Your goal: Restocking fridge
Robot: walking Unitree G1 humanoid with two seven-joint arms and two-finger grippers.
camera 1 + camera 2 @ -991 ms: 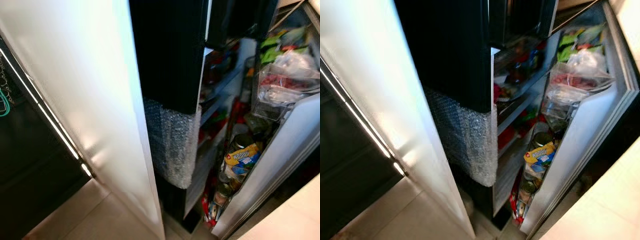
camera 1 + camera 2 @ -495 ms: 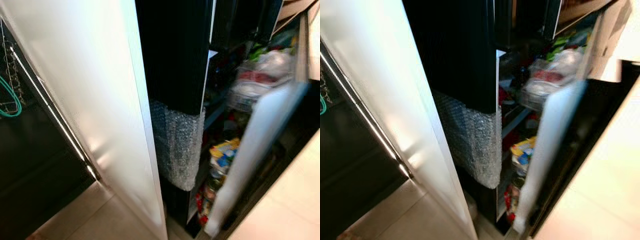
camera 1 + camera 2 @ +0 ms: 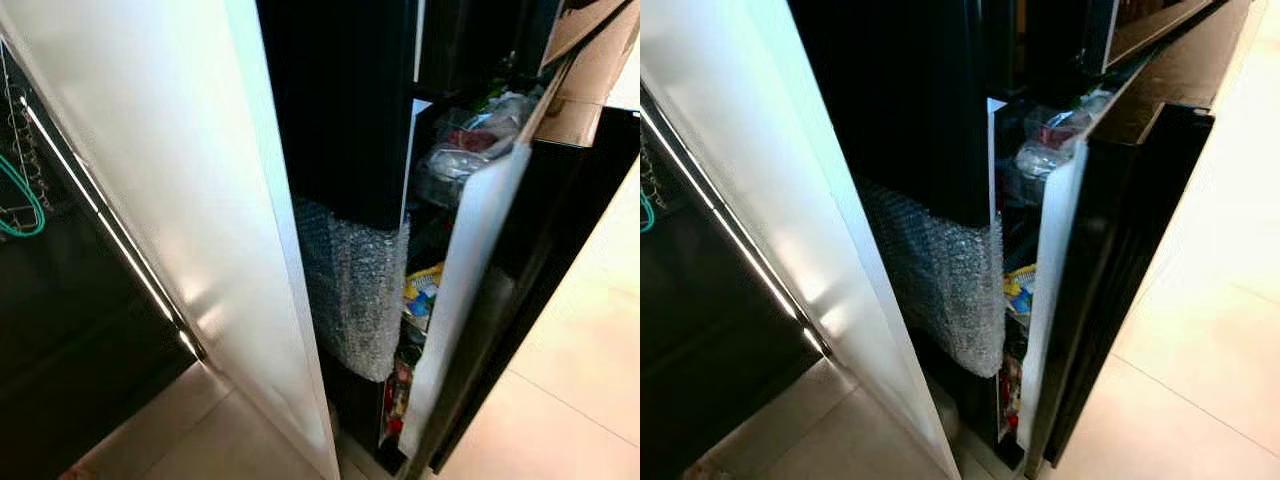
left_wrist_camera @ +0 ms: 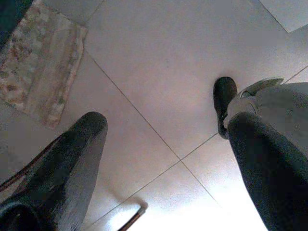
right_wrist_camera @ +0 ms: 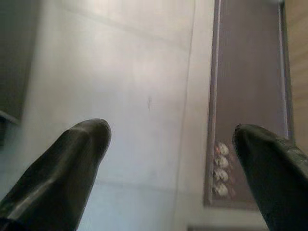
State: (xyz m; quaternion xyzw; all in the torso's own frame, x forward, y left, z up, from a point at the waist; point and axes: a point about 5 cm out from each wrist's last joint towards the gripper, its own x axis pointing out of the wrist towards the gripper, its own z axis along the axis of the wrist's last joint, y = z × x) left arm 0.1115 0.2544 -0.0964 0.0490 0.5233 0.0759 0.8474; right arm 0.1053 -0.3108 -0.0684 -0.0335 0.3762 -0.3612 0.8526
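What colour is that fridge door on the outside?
Glossy black outside, with a white inner liner; the fridge door shows best in the right eye view.

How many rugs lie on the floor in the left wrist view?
1: a patterned rug lies flat on the tiled floor, beyond the open left gripper. Others may be out of frame.

Matte black fingers, grey body, dark foot

The left gripper (image 4: 166,130) has two long, rounded black fingers (image 4: 72,163), a thin reddish cable beside one; below it show a grey leg shell (image 4: 281,103) and a black foot (image 4: 224,98). The right gripper (image 5: 171,139) has matching blunt black fingers (image 5: 62,168).
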